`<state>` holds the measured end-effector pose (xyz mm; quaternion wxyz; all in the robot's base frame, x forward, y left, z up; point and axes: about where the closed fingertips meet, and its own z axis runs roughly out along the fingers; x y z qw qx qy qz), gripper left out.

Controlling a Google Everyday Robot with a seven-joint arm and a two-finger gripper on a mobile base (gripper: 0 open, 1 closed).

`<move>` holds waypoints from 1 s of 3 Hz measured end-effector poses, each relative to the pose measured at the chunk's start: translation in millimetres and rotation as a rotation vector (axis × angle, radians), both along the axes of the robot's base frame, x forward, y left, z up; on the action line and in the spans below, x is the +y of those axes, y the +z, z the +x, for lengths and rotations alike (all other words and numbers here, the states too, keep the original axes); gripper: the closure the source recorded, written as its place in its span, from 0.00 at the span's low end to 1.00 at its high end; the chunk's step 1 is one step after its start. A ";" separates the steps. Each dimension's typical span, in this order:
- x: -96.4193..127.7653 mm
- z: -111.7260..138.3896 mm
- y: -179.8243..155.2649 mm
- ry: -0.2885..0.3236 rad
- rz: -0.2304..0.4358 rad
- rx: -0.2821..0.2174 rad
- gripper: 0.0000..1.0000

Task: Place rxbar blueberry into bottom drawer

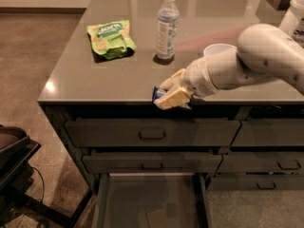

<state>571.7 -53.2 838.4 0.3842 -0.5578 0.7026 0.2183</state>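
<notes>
Jaws pinched shut on the rxbar blueberry (pixel 157 94), whose dark blue end pokes out past my tan fingers (pixel 175 98). I hold it high above the bottom drawer (pixel 133 196), level with the front lip of the surface (pixel 95 80), so that I judge the bar can come forward and go down past the two shut drawers (pixel 152 133) stacked over the bottom drawer. That drawer stands pulled out towards the camera, its flat floor open to receive the bar; a pale patch near its front I cannot make out. Far above and behind the bottom drawer stand a water bottle (pixel 167 25) and a green snack bag (pixel 111 39), well out of my path.
</notes>
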 end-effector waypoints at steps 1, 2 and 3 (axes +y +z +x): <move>-12.7 -43.5 -13.4 -0.093 0.068 0.008 1.00; -13.0 -44.1 -12.9 -0.096 0.070 0.008 1.00; -31.1 -52.7 -43.1 -0.152 0.119 0.044 1.00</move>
